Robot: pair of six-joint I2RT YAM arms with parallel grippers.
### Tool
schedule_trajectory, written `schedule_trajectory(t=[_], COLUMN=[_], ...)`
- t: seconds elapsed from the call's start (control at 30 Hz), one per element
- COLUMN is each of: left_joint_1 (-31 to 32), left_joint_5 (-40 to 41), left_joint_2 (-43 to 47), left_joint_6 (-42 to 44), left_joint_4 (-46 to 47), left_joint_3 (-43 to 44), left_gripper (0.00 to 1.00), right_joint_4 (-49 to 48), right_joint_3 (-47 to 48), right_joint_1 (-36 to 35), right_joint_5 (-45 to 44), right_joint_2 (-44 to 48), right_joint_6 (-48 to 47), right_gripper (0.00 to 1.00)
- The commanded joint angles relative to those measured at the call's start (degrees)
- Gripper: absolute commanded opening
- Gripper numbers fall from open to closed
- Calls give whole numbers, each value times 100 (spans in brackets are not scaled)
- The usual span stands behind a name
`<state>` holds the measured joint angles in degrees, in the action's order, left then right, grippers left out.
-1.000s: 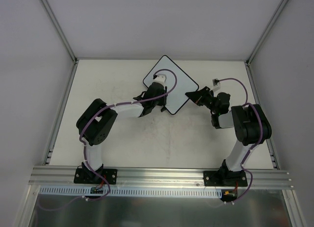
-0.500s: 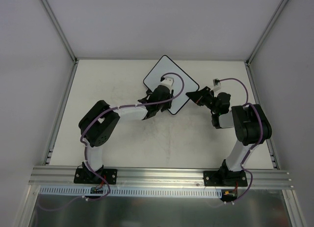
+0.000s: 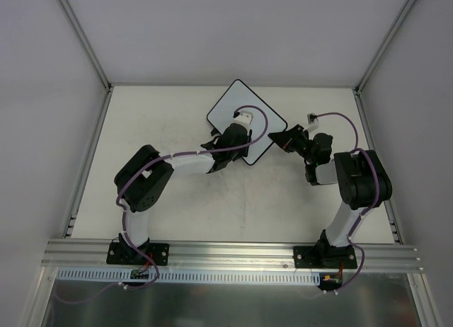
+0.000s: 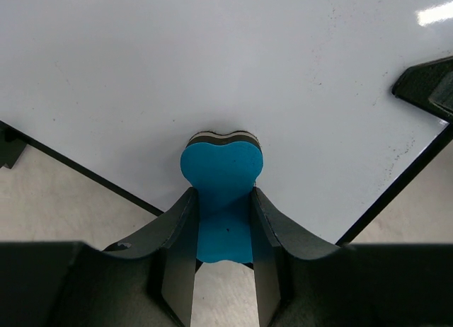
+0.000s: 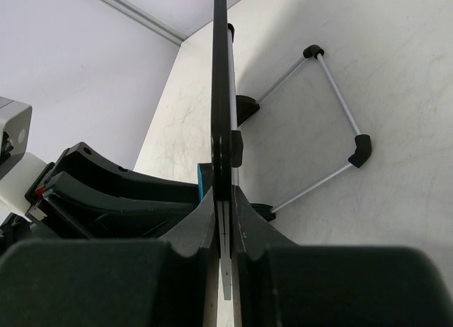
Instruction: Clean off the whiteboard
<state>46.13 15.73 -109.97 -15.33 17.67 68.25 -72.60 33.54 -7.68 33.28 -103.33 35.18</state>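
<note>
1. the top view is bright and evenly lit from above; only soft, faint shadows lie under the arms on the table (image 3: 177, 207).
2. it is sharp throughout, with a dull sheen on the metal sheet (image 3: 212, 302) at the near edge.
3. in the left wrist view the whiteboard (image 4: 226, 58) is bright, with a small glare streak at far right; the blue eraser (image 4: 221, 164) is crisp, while the left gripper (image 4: 223, 196) looks dark and soft.
4. in the right wrist view the board's edge is a dark silhouette, and the right gripper (image 5: 225, 196) is dark and blurred.
</note>
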Motion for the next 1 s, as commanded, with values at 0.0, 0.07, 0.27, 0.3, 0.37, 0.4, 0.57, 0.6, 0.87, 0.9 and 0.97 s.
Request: schedule_trajectory(t=[0.0,0.07,0.27,0.3,0.37,0.4,0.57,0.6,0.87,0.9,0.97], left_joint_1=[-86,-209,-490,-534,-535,-535,-500,-482,-280,-280,-280], left_joint_5=[352,282,-130,-131,-35,61,-245,-237,307,360,501], left_joint_2=[-112,-164,-428,-463,-481,-464,-332,-323,-139,-112,-42], left_joint_6=[162,110,-198,-250,-268,-268,-268,-251,-66,-92,-136], left_joint_4=[-132,-159,-238,-255,-351,-387,-370,-361,-501,-554,-668], left_joint_3=[268,338,557,567,584,584,409,382,172,145,66], left_gripper=[0,0,0,0,0,0,0,0,0,0,0], right_joint_4=[-1063,-1072,-1081,-1090,-1090,-1090,-1090,-1090,-1116,-1116,-1116], right_joint_3=[206,206,206,197,206,197,197,197,179,197,197], right_joint_1=[-5,-5,4,4,4,4,12,12,56,56,65], right_joint_5=[91,100,126,109,109,109,100,100,100,100,100], right_joint_2=[226,225,234,226,225,225,225,225,243,234,252], right_joint_6=[288,279,296,297,297,297,314,314,367,376,384], right_gripper=[0,0,0,0,0,0,0,0,0,0,0])
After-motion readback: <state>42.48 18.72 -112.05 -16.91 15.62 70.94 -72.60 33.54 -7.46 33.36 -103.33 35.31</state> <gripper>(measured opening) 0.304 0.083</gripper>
